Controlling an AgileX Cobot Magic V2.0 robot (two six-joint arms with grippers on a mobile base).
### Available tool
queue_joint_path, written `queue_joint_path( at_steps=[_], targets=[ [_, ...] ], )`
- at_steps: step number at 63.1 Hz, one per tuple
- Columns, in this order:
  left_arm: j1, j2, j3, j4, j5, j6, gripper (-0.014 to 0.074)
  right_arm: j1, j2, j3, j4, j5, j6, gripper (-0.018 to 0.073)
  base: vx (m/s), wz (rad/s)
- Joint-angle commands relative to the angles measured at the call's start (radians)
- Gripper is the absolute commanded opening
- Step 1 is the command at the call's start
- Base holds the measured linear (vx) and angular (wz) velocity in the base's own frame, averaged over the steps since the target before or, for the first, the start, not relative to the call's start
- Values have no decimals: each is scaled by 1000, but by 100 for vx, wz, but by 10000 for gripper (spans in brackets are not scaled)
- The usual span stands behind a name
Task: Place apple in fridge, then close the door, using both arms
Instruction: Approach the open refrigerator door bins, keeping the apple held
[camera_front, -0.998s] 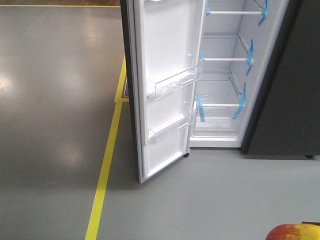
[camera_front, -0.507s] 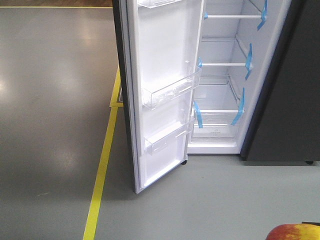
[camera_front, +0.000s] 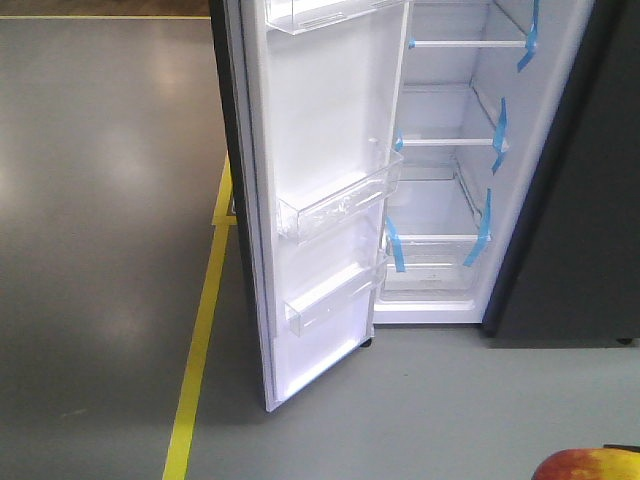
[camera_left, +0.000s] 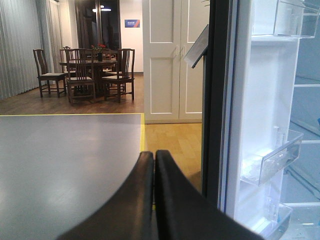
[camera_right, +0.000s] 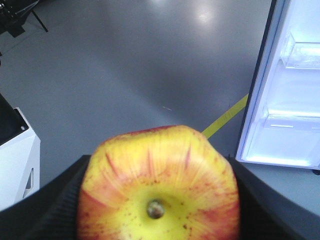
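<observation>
The right gripper (camera_right: 159, 210) clamps the apple (camera_right: 159, 182), with one black finger at its 9 o'clock and the other at its 3 o'clock. The yellow stem dimple faces the wrist camera, so the stem axis runs along the gripper's reach. In the front view the apple sits in the 5 o'clock corner, well apart from the fridge (camera_front: 440, 290).

The door (camera_front: 320, 110) stands open at the cavity's 9 o'clock, white inner face showing, with clear bins (camera_front: 335, 205) on it. Glass shelves (camera_front: 450, 142) inside carry blue tape (camera_front: 485, 215).

The left gripper (camera_left: 154, 156) has its fingers pressed together on nothing, with the door's edge at its 3 o'clock.
</observation>
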Motion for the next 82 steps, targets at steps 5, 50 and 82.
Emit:
queue_joint_path(
  at_steps=[5,50,82],
  targets=[
    [0,-15,21,-10,-76,-6,-6,0,8,-28,35,-64,-9,415,13,0],
    [0,-15,21,-10,-76,-6,-6,0,8,-28,35,-64,-9,415,12,2],
    [0,-15,21,-10,-76,-6,-6,0,8,-28,35,-64,-9,415,11,2]
  ],
)
